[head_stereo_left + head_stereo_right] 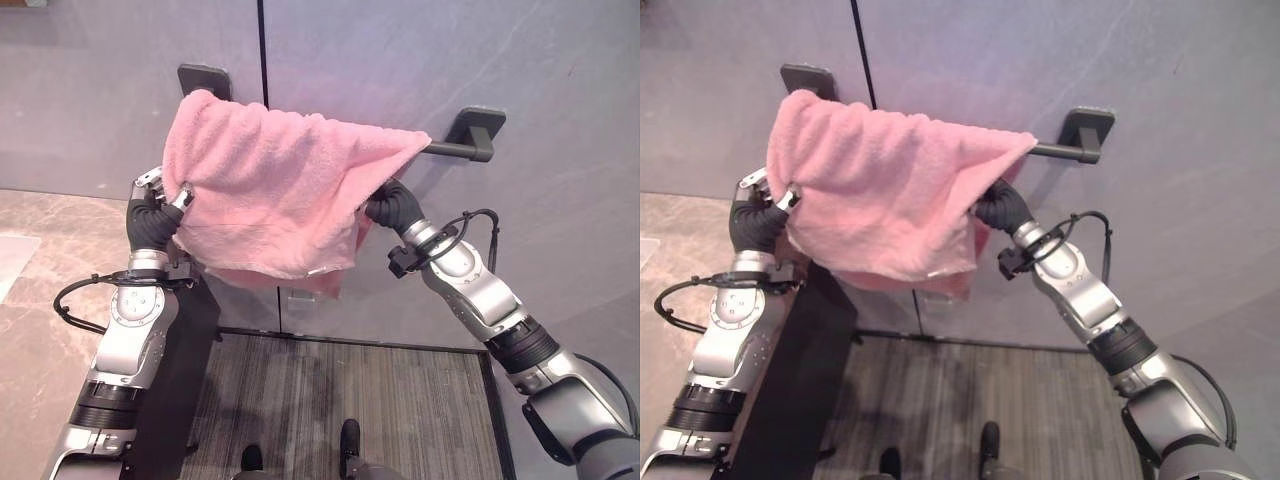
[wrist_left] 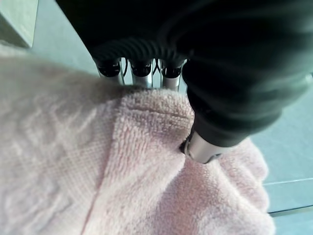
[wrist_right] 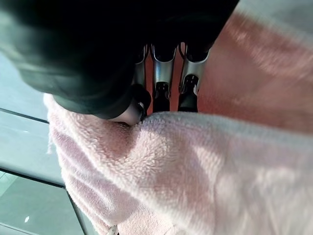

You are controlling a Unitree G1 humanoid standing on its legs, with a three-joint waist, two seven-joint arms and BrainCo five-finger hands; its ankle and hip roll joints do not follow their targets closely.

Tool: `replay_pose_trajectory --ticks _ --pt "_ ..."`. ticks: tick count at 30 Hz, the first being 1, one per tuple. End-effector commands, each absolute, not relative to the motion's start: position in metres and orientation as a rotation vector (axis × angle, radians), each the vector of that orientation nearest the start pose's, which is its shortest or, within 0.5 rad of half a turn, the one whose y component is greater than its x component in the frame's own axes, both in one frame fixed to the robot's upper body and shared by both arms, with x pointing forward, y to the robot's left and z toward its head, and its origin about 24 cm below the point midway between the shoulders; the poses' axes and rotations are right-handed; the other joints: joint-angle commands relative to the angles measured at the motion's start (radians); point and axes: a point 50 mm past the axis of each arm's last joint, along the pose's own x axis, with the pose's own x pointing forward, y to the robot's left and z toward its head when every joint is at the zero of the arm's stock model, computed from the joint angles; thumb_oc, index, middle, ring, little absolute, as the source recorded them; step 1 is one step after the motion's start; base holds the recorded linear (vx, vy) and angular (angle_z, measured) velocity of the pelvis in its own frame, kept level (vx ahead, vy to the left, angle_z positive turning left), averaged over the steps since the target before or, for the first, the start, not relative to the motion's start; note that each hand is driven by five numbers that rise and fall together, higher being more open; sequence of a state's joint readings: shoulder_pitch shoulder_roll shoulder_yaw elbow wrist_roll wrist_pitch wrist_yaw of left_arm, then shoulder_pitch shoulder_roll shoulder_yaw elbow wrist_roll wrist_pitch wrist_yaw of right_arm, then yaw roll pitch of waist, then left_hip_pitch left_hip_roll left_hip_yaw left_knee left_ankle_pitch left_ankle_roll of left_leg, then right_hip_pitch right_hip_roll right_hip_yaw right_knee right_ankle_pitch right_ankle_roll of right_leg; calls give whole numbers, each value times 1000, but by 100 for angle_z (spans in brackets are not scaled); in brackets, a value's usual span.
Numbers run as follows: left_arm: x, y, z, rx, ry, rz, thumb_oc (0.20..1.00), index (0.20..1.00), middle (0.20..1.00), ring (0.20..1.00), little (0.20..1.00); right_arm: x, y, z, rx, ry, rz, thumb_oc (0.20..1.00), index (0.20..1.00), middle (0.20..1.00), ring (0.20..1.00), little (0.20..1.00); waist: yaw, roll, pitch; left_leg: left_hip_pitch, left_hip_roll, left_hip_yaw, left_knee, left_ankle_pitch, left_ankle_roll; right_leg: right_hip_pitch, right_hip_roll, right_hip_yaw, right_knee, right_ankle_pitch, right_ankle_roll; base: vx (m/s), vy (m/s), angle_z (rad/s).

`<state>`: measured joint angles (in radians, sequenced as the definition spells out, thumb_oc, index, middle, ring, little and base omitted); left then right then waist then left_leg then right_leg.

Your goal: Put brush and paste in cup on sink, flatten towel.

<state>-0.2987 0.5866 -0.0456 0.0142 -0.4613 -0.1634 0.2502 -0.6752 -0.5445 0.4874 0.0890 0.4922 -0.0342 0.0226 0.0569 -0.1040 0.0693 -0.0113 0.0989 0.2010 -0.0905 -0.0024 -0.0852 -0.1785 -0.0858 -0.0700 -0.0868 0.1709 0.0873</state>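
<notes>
Both hands on the pink towel, working it out along the rail.

The left hand (image 1: 160, 195) pinches the towel (image 1: 275, 190) at its near edge, thumb dug into the pile and fingers (image 2: 142, 68) behind; the right hand (image 3: 161, 93) nips the opposite edge the same way, thumb in front, fingers tucked behind the cloth. I'd say the trick now is to pull the two hands steadily apart along the towel bar (image 1: 462, 150), level, so the bunching between them eases out. The towel hangs between the hands, thick, fluffy, rumpled, sagging to a fold below.
</notes>
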Motion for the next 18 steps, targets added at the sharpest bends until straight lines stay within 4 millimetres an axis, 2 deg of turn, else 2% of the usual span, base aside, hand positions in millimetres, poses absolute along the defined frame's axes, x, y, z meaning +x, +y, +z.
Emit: replay_pose_trajectory --ticks 1,7,12,18 --pt "304 224 186 131 -509 58 200 200 200 200 200 328 -105 218 -202 -524 510 200 200 200 200 200 11 -7 22 28 -50 6 5 -2 46 110 -75 -45 0 -22 96 0 0 0" --pt "301 209 170 85 -458 -17 200 200 200 200 200 320 -127 207 -185 -517 438 200 200 200 200 200 -21 10 5 67 -51 27 4 -17 47 126 -77 -25 1 -27 97 34 15 -5" --pt "299 206 161 72 -431 -29 200 200 200 200 200 315 -143 197 -162 -495 383 200 200 200 200 200 -42 24 -4 81 -52 38 3 -22 46 128 -76 -16 2 -30 99 22 0 -9" --pt "298 200 150 34 -393 -46 200 200 200 200 200 315 -152 182 -156 -442 341 200 200 200 200 200 -50 38 -14 90 -51 43 3 -24 43 131 -76 -15 0 -31 100 3 -4 -3"
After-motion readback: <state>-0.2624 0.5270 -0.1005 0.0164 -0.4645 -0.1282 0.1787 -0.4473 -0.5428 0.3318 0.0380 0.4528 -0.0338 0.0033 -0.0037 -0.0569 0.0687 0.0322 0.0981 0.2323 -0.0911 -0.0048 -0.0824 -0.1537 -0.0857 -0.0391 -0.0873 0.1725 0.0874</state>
